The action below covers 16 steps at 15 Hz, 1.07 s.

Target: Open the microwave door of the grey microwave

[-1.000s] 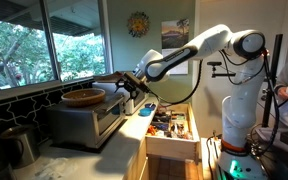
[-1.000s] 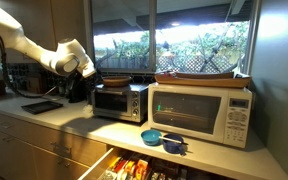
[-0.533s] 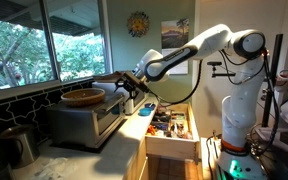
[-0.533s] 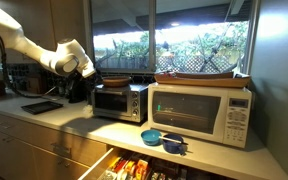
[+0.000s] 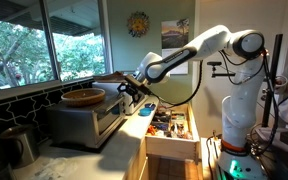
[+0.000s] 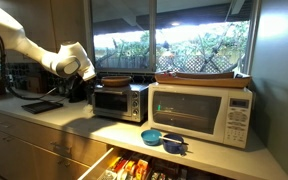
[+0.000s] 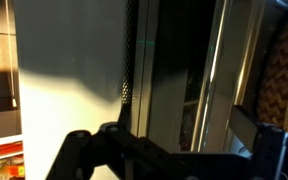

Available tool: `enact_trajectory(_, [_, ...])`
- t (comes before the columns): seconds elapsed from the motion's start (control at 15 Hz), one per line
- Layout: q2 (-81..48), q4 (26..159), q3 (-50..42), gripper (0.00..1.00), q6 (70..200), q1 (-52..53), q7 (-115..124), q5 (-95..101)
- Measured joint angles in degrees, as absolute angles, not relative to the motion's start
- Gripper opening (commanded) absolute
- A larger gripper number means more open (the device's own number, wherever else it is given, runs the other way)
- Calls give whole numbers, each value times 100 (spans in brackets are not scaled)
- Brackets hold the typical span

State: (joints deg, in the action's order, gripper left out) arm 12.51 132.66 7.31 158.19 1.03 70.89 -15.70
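Approach stage: gripper [image 5: 132,88], jaws apart and empty, beside grey microwave [image 6: 119,101]; next move should catch top edge of shut microwave door [image 6: 111,103].

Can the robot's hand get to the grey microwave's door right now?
Probably yes. The gripper hovers by the top corner of the microwave door, and nothing seems to stand between them.

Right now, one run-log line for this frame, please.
phase: approach | gripper: open, by top corner of grey microwave | contact: unclear | microwave door: shut | drawer: open
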Motion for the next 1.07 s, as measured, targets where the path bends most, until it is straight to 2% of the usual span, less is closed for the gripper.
enact_trajectory(1.07, [1191, 13277, 664, 100, 15888, -41, 7133, -1301])
